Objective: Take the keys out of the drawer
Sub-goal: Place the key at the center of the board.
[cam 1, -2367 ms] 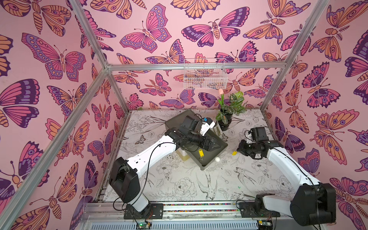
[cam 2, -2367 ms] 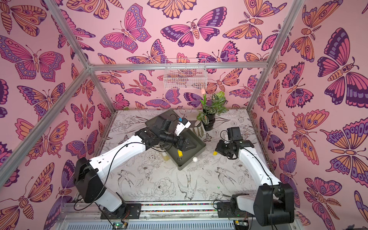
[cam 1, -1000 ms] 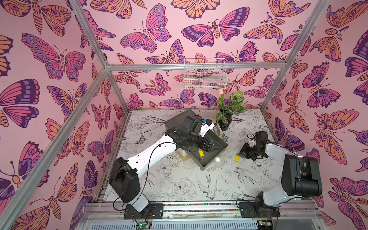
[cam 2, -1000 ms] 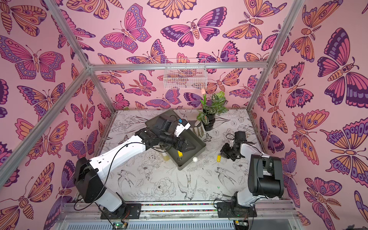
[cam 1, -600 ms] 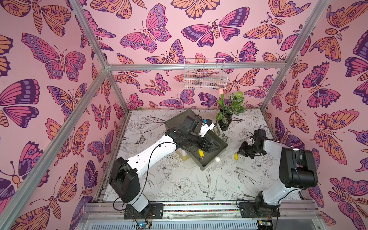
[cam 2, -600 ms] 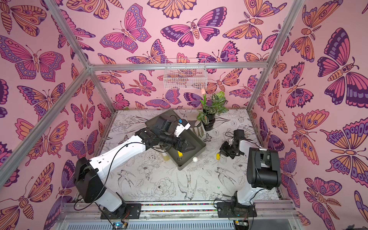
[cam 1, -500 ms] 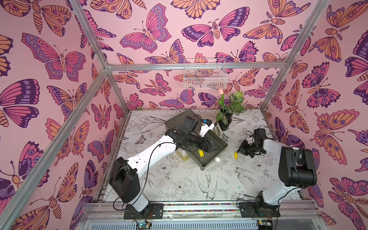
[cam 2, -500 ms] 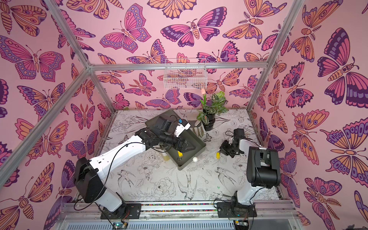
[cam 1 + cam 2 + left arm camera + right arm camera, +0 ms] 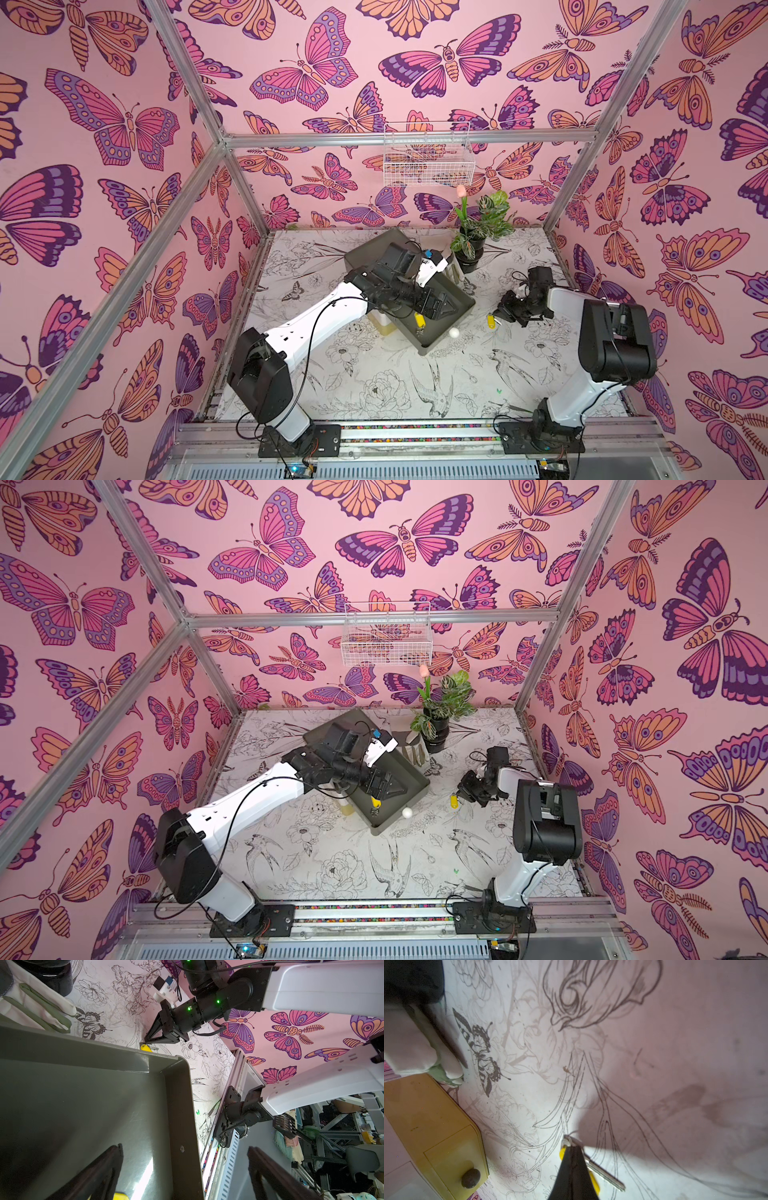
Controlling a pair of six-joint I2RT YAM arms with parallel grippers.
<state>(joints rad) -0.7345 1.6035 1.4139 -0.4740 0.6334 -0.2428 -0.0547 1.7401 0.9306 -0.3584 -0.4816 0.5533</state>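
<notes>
Gently: between the right edge of the surface and the drawer, hold low and part the right tool slowly, so as not to flick the yellow-tagged key; at present pinched together on its tag, with the blade flat on the print. On the right, folded back at the elbow, wrist pitched down. On the left, stretched over the drawer, left tool spread wide above a second yellow-tagged key inside.
</notes>
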